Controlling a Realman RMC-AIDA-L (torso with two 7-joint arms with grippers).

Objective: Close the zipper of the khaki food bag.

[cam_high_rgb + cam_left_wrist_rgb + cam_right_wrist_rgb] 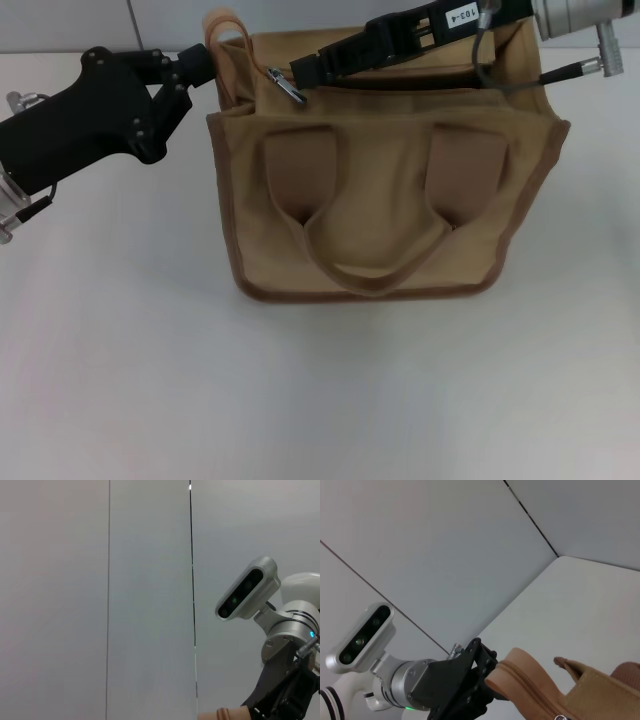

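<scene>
The khaki food bag (375, 215) stands on the white table, a strap handle (300, 170) lying down the near side. My left gripper (198, 68) sits at the bag's far left corner, shut on the side loop (222, 25). The right wrist view shows that same grip on the loop (520, 672). My right gripper (303, 70) reaches in from the upper right along the top panel, its fingertips still partly open beside the zipper's silver pull tab (289, 87) near the left end. Under the right arm a dark gap runs along the zip line (420, 85).
White table (300, 400) stretches in front of and to both sides of the bag. A grey panelled wall (100, 600) stands close behind. The right arm's cable (500, 85) hangs over the bag's far right corner.
</scene>
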